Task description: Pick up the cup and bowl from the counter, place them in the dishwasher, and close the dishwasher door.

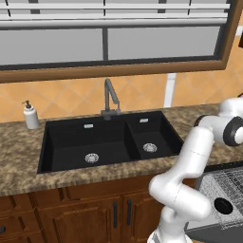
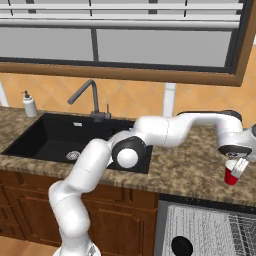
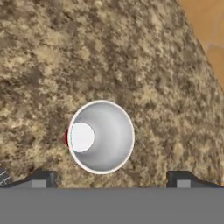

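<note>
A wood-framed window [image 1: 114, 42] with grey panes spans the wall above orange diamond-set tiles [image 1: 61, 97]. Brown wooden cabinets [image 1: 95, 213] with black handles stand below.

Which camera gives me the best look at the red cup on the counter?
The hand view: it looks straight down into the cup, showing its whole round rim, pale inside and a sliver of red wall on the granite counter. The right base view shows its red side, partly covered by the open claw.
</note>
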